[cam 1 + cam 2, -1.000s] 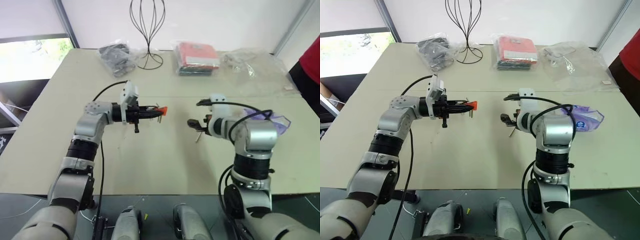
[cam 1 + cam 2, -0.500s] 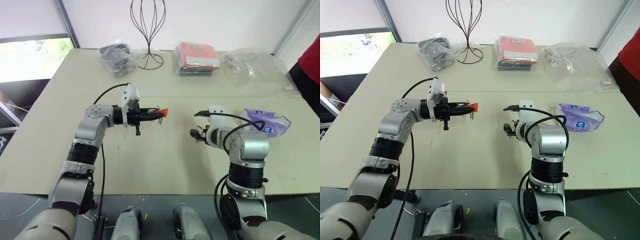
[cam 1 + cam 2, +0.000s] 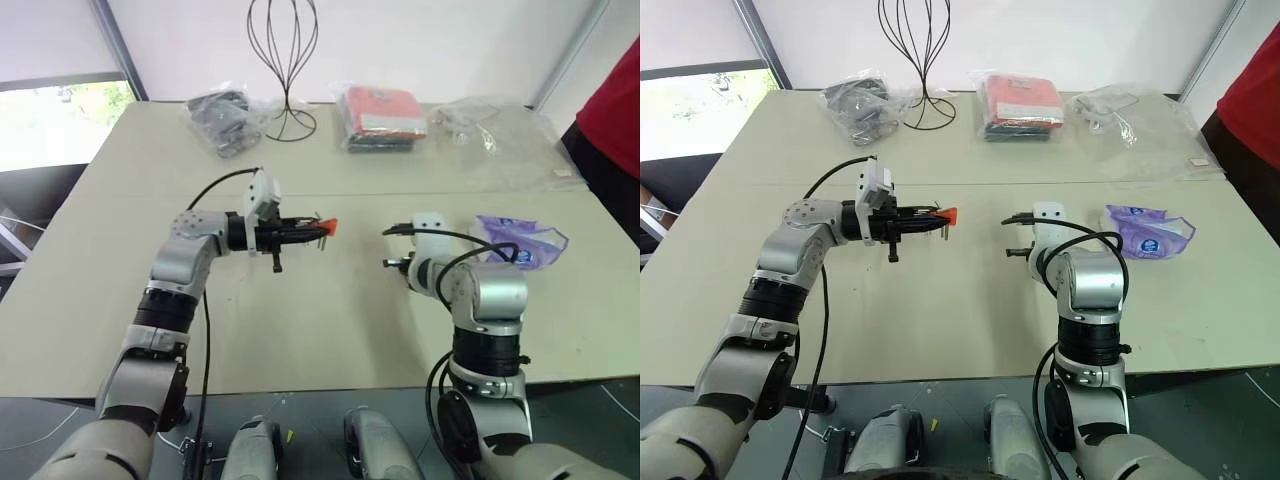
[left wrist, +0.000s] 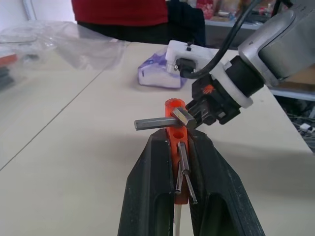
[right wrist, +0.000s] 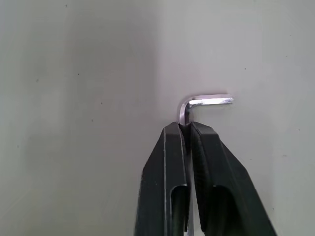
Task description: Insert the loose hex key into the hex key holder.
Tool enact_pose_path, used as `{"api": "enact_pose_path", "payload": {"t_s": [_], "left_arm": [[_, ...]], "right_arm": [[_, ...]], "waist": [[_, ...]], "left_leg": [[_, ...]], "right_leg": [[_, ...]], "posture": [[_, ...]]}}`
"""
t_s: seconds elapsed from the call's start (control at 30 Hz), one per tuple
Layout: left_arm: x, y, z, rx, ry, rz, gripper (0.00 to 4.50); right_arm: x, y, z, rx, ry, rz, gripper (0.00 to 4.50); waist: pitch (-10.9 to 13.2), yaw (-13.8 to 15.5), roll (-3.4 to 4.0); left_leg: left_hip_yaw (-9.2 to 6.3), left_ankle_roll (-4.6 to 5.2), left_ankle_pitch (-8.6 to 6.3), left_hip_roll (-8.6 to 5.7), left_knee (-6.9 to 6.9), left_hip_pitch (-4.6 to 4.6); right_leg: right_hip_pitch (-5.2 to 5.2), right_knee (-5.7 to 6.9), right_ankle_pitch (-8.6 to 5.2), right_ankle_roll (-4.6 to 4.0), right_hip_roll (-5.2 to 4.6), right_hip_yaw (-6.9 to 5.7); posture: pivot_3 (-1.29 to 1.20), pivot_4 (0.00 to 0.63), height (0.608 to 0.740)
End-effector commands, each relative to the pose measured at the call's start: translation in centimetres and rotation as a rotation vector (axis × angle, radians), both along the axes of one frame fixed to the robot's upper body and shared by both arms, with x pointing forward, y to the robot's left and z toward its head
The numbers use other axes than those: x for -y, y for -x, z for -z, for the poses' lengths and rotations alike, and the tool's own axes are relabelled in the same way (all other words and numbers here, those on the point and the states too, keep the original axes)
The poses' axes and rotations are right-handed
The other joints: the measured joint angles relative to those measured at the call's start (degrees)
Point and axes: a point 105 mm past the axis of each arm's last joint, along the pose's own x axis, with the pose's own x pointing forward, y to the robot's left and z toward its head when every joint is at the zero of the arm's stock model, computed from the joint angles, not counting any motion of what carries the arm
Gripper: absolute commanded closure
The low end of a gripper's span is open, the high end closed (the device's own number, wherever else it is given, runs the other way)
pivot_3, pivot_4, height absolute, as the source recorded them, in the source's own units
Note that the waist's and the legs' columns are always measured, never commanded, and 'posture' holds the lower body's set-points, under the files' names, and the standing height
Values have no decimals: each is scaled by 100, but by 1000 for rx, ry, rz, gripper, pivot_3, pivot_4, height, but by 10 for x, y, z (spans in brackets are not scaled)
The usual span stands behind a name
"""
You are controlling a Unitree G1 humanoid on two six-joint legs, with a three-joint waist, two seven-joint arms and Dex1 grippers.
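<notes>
Right wrist view shows the right gripper (image 5: pixel 185 129) clenched on the loose hex key (image 5: pixel 204 103) just above the table (image 5: pixel 74 98) (its short bent leg juts sideways past the fingertips), while the left gripper (image 3: pixel 318 228), held level above the table, grasps the orange hex key holder (image 4: pixel 173 107).

You have the holder (image 3: pixel 324 226) up over the middle of the table (image 3: pixel 300 320), left of the right gripper (image 5: pixel 186 129). The key (image 5: pixel 202 103) sits by that gripper. The packet (image 3: pixel 515 240) lies near the right edge. The wire stand (image 3: pixel 283 70) and bags (image 3: pixel 222 120) sit along the far edge.
</notes>
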Motion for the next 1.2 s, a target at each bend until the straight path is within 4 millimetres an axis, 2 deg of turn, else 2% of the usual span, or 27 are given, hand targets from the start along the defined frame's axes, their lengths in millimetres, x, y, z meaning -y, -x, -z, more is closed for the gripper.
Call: {"api": "enact_pose_path", "payload": {"t_s": [0.03,0.2,0.47,0.63,0.87,0.93,0.97,1.1,1.13,1.2], "left_arm": [[-1,2,-9,37,16,0,4500],[0,2,-9,37,16,-3,4500],[3,2,-8,41,15,1,4500],[4,2,-7,41,21,-3,4500],[3,5,-4,42,27,-15,4500],[2,5,-3,42,28,-19,4500],[2,5,-3,43,29,-21,4500],[1,5,-4,45,32,-29,4500],[1,5,-4,46,33,-31,4500],[0,4,-4,47,35,-37,4500]], "right_arm": [[-9,9,26,-140,-40,-29,4479],[-8,5,23,-144,-31,-49,4479],[-6,10,32,-198,-2,-145,4479],[3,0,19,-210,39,-189,4479],[3,3,22,-261,50,-260,4479],[4,5,23,-271,56,-269,3791],[4,5,24,-277,55,-276,3605],[6,6,28,-300,70,-300,1741],[6,6,29,-306,72,-308,1423],[8,6,31,-312,72,-307,1423]], "waist": [[0,-3,0],[-1,-16,-2],[-3,-15,-5],[-3,-25,-6],[-4,-26,-7],[-4,-11,-7],[-5,-7,-8],[-16,-1,-26],[-22,0,-36],[-33,1,-51]], "left_leg": [[0,0,0,0,0,0],[2,0,0,0,2,2],[2,0,0,0,2,4],[3,0,0,0,2,4],[3,0,0,0,1,3],[3,0,0,0,1,2],[3,0,0,0,0,2],[3,0,0,0,0,2],[3,0,0,0,1,3],[2,0,0,1,1,4]], "right_leg": [[0,0,0,0,0,0],[1,-1,-1,-2,-1,2],[3,-3,-1,-3,-2,2],[5,-10,-2,-4,-4,3],[5,-14,-2,-5,-5,3],[4,-16,-2,-5,-5,3],[5,-18,-2,-5,-5,3],[8,-22,-2,-5,-6,3],[10,-23,-2,-5,-7,2],[12,-27,-1,-6,-8,2]], "posture": [[0,150,739],[0,150,739],[0,150,739],[0,150,739],[0,150,739],[0,150,739],[0,150,739],[0,150,739],[0,150,739],[0,150,739]]}}
